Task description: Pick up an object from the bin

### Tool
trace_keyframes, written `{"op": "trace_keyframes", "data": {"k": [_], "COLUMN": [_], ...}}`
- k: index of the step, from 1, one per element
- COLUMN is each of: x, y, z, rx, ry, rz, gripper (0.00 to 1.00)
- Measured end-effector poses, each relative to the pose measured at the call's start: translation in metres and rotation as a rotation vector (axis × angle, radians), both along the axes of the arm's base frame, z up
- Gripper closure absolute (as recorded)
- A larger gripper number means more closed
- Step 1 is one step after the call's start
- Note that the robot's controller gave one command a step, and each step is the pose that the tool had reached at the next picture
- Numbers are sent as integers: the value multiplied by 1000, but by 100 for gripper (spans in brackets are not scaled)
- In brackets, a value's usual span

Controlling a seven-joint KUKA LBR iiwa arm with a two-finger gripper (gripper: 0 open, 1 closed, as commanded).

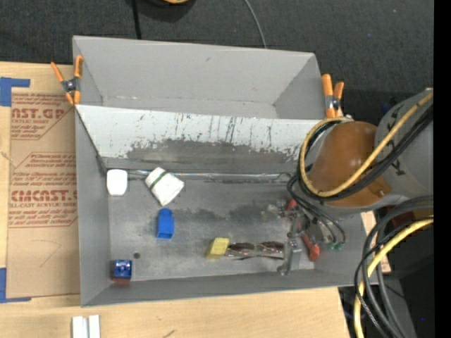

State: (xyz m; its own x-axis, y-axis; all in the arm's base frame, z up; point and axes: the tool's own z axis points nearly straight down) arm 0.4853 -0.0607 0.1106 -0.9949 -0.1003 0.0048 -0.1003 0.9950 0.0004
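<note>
Gripper low at bin right, grip state can't tell. 2 white: cube, cap; 2 blue: brick, die; 1 yellow block; 1 dark thin obj beside it.

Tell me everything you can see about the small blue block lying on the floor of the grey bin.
The small blue block is a solid, bright blue oblong that looks like plastic, its lower face a little darker. It lies by itself on the scuffed floor of the grey metal bin, left of the middle, touching nothing else. A white cap-like piece with a greenish edge lies just above it in the view, and a small yellow block lies to its lower right.
</note>
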Motion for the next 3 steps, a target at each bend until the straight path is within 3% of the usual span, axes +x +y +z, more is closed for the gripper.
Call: {"op": "trace_keyframes", "data": {"k": [1,2,3], "x": [1,-2,-3], "y": [6,26,24], "z": [6,-42,-41], "rx": [1,1,0], "ry": [-6,-10,-5], "rz": [-36,-124,-94], "gripper": [0,0,100]}}
